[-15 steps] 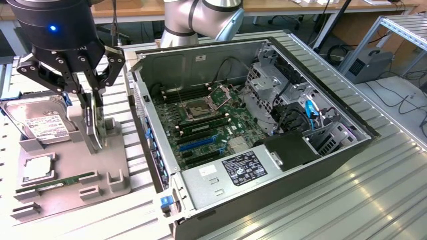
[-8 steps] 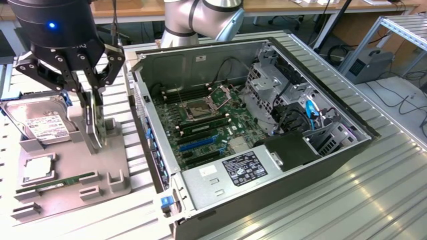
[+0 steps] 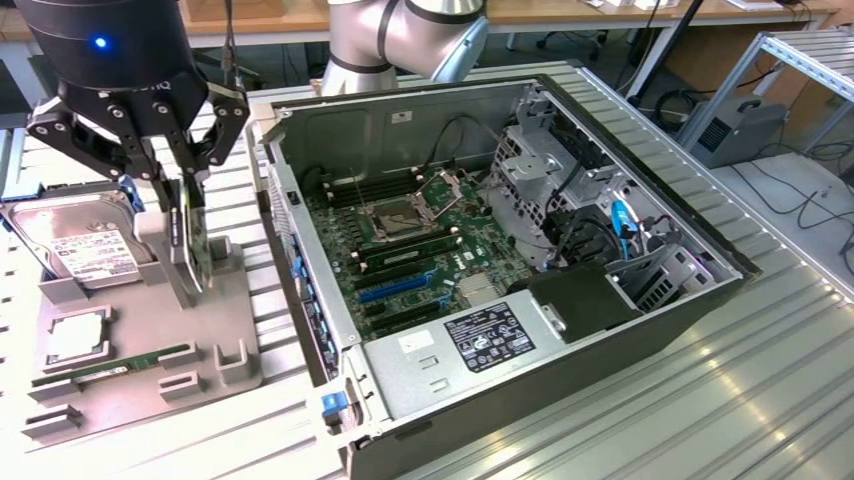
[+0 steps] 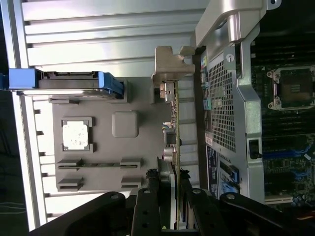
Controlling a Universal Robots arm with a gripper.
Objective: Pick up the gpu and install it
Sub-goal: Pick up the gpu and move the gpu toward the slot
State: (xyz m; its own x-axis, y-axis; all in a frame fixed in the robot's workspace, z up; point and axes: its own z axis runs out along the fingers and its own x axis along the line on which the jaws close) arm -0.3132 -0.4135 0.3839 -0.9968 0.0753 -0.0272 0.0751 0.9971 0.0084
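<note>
gpu (image 4: 175,137) upright on edge, claw (image 3: 184,205) clamped on it, beside open computer case (image 3: 574,395)

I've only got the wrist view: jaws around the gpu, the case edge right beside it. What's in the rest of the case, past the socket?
Observer: Past the motherboard, toward the exterior view's right, there's a drive cage with blue cables.
Operator: Anything else in there?
Observer: A power supply with a dark label on top, at the case's end nearest the exterior camera.
Operator: And beside the gpu, in the tray?
Observer: A hard drive leaning with its white label showing, at the exterior view's left of the gpu.
</note>
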